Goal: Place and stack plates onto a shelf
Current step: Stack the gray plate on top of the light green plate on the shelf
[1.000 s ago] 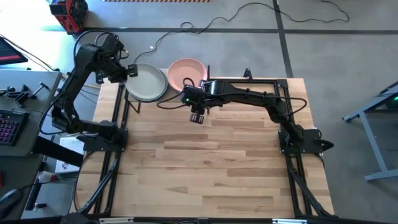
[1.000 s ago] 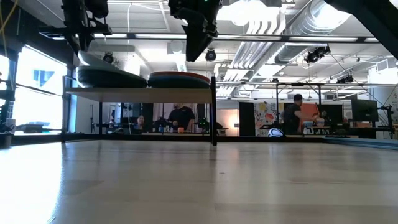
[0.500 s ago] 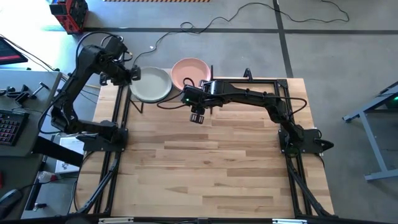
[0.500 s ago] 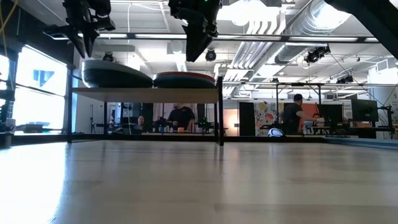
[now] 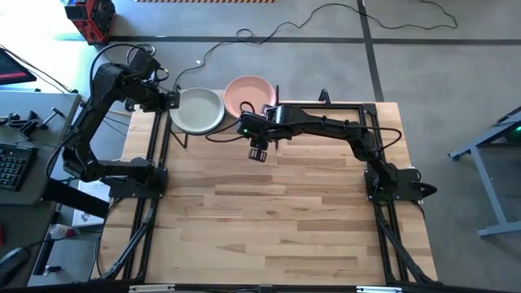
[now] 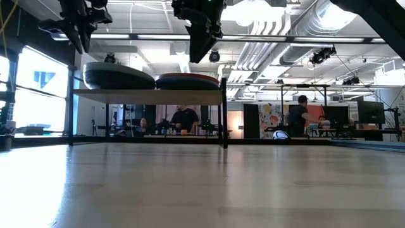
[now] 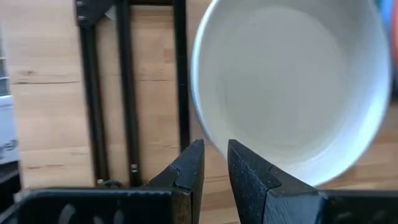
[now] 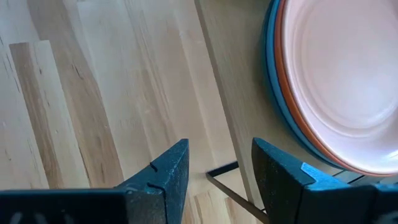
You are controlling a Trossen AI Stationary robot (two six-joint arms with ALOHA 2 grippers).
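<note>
Change: over the last second the pale cream-green plate (image 5: 198, 110) slid a little toward the pink plate (image 5: 247, 94) and settled level; the left gripper (image 5: 172, 99) has pulled back off its rim, while the right arm kept its place.
Table: slatted wooden tabletop (image 5: 277, 212), bare in front of the shelf.
Shelf: light-wood board on black rods (image 6: 149, 95) at the table's far left corner, holding two stacks side by side.
Left stack: cream-green plate on top, a dark plate (image 6: 117, 77) beneath it.
Right stack: pink on orange-red on blue (image 8: 280, 99).
Left gripper: just beside the cream-green plate's outer rim, fingers (image 7: 186, 171) nearly closed, gripping nothing.
Right gripper: (image 5: 259, 153) above the table just in front of the pink stack, fingers (image 8: 165, 171) parted, empty.
</note>
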